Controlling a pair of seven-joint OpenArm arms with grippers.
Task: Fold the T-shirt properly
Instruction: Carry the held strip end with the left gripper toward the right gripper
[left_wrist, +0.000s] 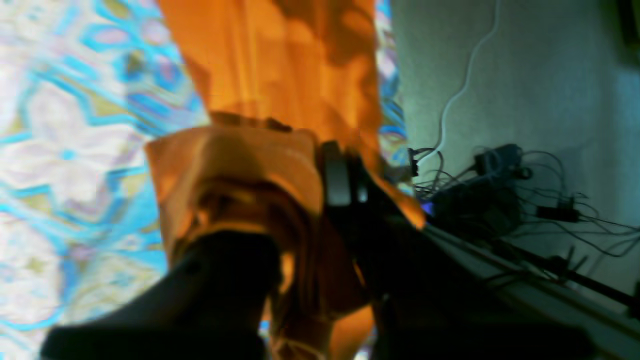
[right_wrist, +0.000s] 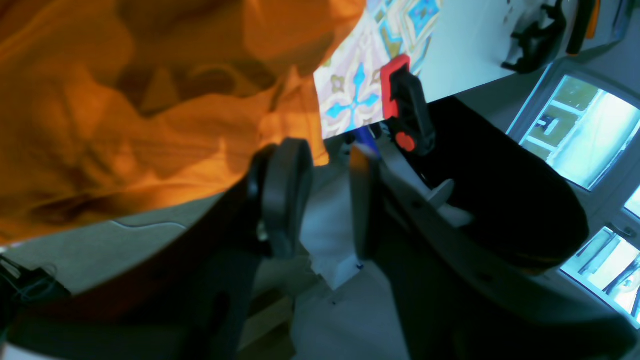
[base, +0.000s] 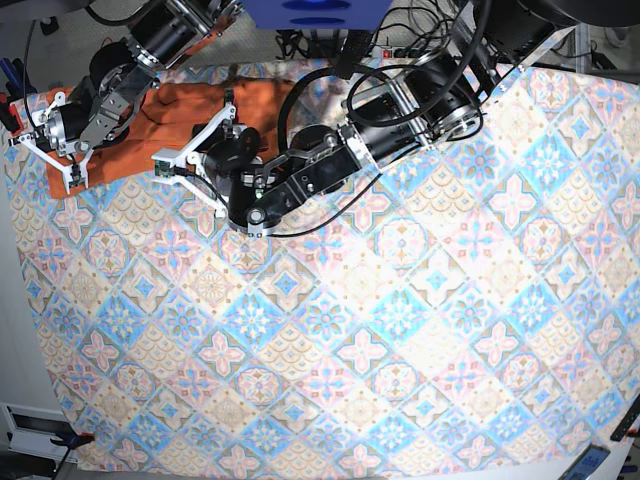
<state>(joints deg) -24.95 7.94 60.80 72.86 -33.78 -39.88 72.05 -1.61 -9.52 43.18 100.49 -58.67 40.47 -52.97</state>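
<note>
Your left hand (left_wrist: 300, 220) is clamped on a bunched fold of the T-shirt (left_wrist: 280, 75). Your right hand (right_wrist: 325, 200) stands partly open with nothing between its fingers, just beside the T-shirt's edge. The T-shirt lies on the patterned tablecloth (base: 400, 330), at the tabletop's far corner.

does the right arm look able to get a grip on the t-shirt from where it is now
Probably yes. The right gripper sits at the table's corner right over the T-shirt edge, and in its wrist view the cloth lies just beside its parted fingers, with nothing between. The left gripper already pinches the shirt further along.
</note>
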